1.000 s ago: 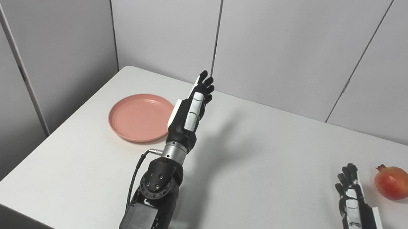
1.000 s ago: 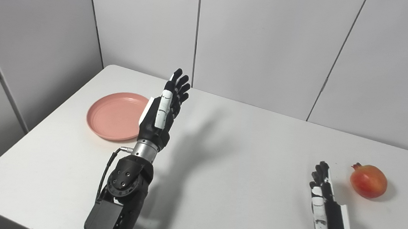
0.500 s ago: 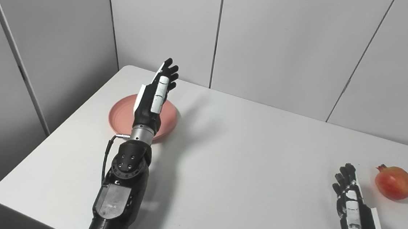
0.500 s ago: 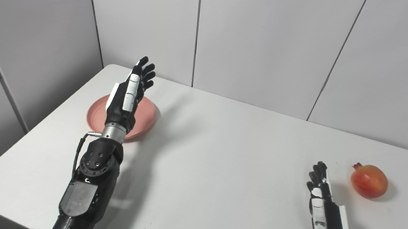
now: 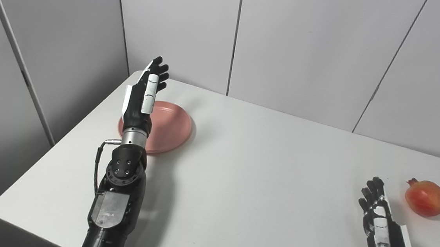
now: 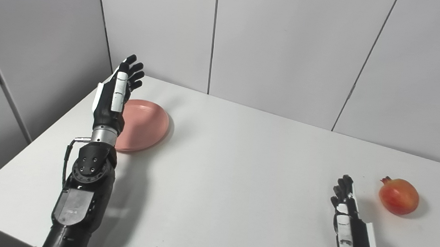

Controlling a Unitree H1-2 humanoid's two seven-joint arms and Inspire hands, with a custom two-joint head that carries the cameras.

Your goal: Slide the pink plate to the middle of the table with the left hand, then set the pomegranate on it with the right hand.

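Left robot hand (image 5: 143, 98), fingers spread and empty, has swung from the plate's right to over its left rim; plate (image 5: 168, 129) remains upper left on the table (image 5: 262, 189), unslid. Right robot hand (image 5: 382, 230) rests open and empty beside the pomegranate (image 5: 426, 198), lower right.

A smooth white rectangular counter (image 5: 263, 174) with rounded corners stands against pale grey wall panels (image 5: 308, 48) split by thin dark vertical seams.

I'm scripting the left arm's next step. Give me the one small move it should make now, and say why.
Probably lower the left hand to the table at the pink plate's outer left edge. The hand is open and raised over that side, holding nothing, and the plate sits near the table's left corner, so a push toward the middle needs contact there first.
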